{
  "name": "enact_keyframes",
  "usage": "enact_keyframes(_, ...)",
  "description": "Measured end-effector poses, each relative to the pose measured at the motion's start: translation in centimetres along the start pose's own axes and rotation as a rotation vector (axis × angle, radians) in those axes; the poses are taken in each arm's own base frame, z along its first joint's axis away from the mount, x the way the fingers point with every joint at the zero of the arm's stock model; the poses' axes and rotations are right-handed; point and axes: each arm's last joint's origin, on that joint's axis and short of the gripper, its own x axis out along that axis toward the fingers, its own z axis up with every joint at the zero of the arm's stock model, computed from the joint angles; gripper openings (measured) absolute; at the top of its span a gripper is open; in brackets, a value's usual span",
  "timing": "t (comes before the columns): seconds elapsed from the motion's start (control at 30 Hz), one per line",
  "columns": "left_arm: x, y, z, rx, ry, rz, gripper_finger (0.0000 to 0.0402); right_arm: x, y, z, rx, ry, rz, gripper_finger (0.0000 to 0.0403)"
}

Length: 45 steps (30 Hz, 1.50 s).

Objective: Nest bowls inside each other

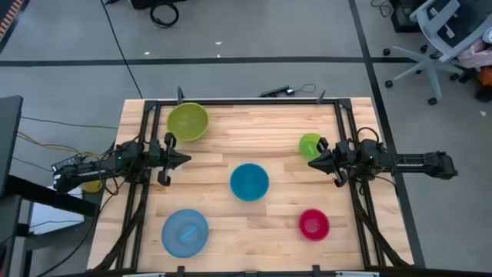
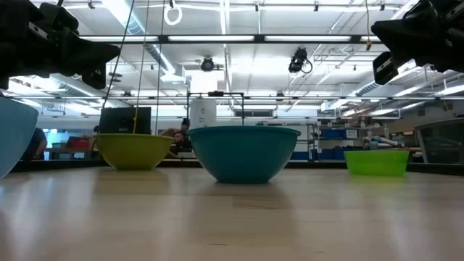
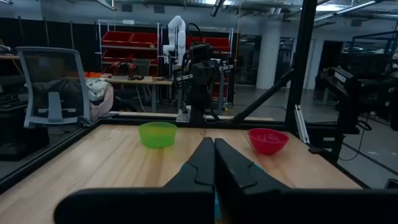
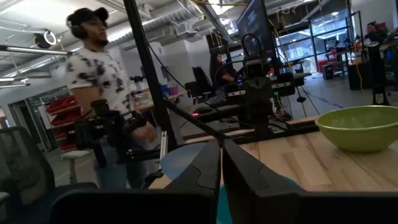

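Five bowls stand apart on the wooden table, each on its base. The large yellow-green bowl (image 1: 187, 121) is at the far left, the light blue bowl (image 1: 184, 231) at the near left, the teal bowl (image 1: 249, 181) in the middle, the small lime green bowl (image 1: 310, 145) at the far right and the red-pink bowl (image 1: 314, 224) at the near right. My left gripper (image 1: 186, 159) hovers shut above the table's left side, pointing right. My right gripper (image 1: 311, 164) hovers shut above the right side, just near of the lime bowl, pointing left. Neither holds anything.
A black metal frame (image 1: 254, 102) runs along the table's edges. Bare wood lies between the bowls. A person (image 4: 102, 93) stands beyond the table's left side, and an office chair (image 1: 438, 46) stands on the floor at the far right.
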Motion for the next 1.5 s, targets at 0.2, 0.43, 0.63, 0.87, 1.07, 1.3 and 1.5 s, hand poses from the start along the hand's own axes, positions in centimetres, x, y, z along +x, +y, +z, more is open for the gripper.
enact_keyframes(0.2,0.00,0.00,0.00,0.000,0.000,0.000,0.0002,0.00,0.00,0.01,0.000,0.000,0.000,0.0025)
enact_keyframes(0.43,0.00,0.00,0.00,0.000,0.000,0.000,0.0002,0.00,0.00,0.00,0.000,0.000,0.000,0.0025)
enact_keyframes(0.63,0.00,0.00,0.00,0.000,0.000,0.000,0.0002,0.00,0.00,0.00,0.000,0.000,0.000,0.0025)
enact_keyframes(0.87,0.00,0.00,0.00,0.000,0.000,0.000,0.0002,0.00,0.01,0.01,0.000,-0.001,0.000,0.0025)
enact_keyframes(1.07,0.00,0.00,0.01,0.001,-0.001,0.000,0.0002,0.00,0.00,0.00,0.000,0.000,0.000,0.0025)
enact_keyframes(1.3,0.00,0.01,0.33,-0.209,-0.035,0.006,0.0002,0.00,0.00,0.00,0.000,0.000,0.000,0.0025)
enact_keyframes(1.5,-0.11,0.75,0.40,-0.226,-0.084,0.262,0.0002,0.00,-0.03,0.00,-0.050,-0.001,-0.008,0.0025)
